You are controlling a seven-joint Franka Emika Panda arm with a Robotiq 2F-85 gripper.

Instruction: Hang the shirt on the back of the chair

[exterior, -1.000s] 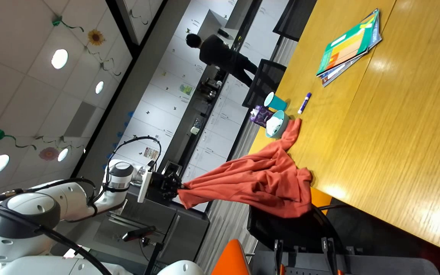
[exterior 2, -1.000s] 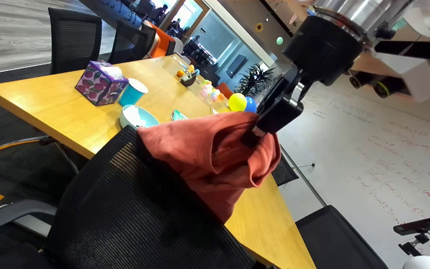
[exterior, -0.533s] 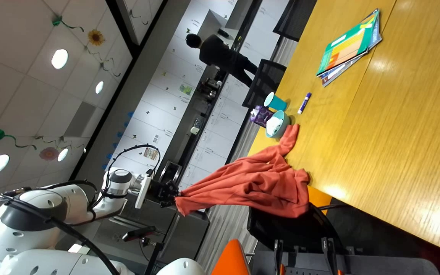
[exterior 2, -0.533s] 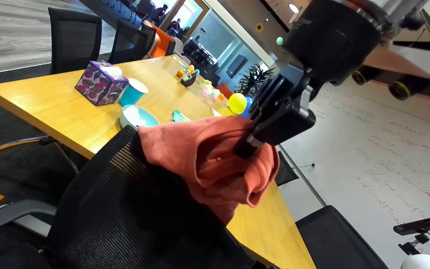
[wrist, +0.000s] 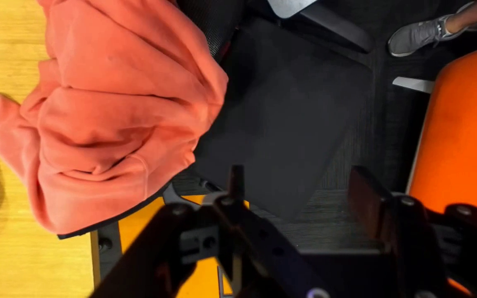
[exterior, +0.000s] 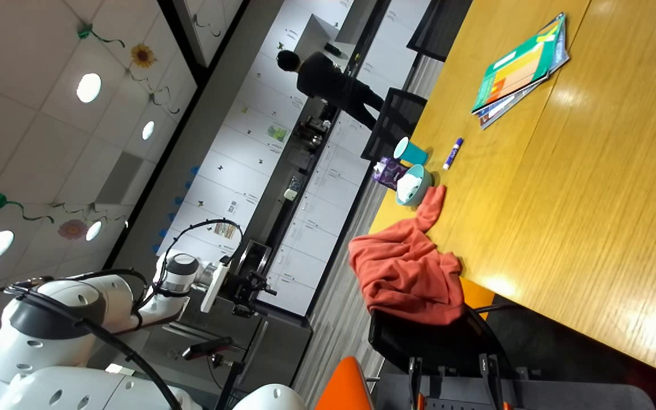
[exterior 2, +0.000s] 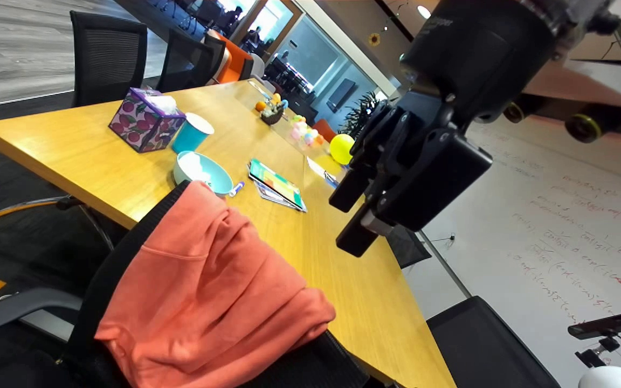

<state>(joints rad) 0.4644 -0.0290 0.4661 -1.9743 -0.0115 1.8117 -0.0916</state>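
The coral-red shirt (exterior: 408, 273) is draped over the top of the black chair's back (exterior 2: 299, 369), folds hanging down the seat side. In an exterior view, one sleeve reaches onto the table beside the bowl. Seen from the wrist, the shirt (wrist: 126, 95) fills the upper left and the chair's dark seat (wrist: 280, 120) lies below. My gripper (wrist: 297, 171) has its fingers spread with only seat and floor showing between them. In an exterior view the gripper (exterior 2: 351, 220) hangs above and apart from the cloth. The shirt hides much of the chair back.
On the wooden table (exterior: 578, 216) stand a teal bowl (exterior 2: 214, 175), a blue cup (exterior 2: 192, 134) and a tissue box (exterior 2: 143, 121). A marker (exterior: 453, 154) and booklets (exterior: 524, 68) lie farther along. An orange chair (wrist: 462, 132) is nearby; a person's shoe (wrist: 416, 37) shows.
My gripper pulled the shirt's end away from the table, over the chair back, then opened and let it go. The freed cloth has dropped over the seat side of the back.
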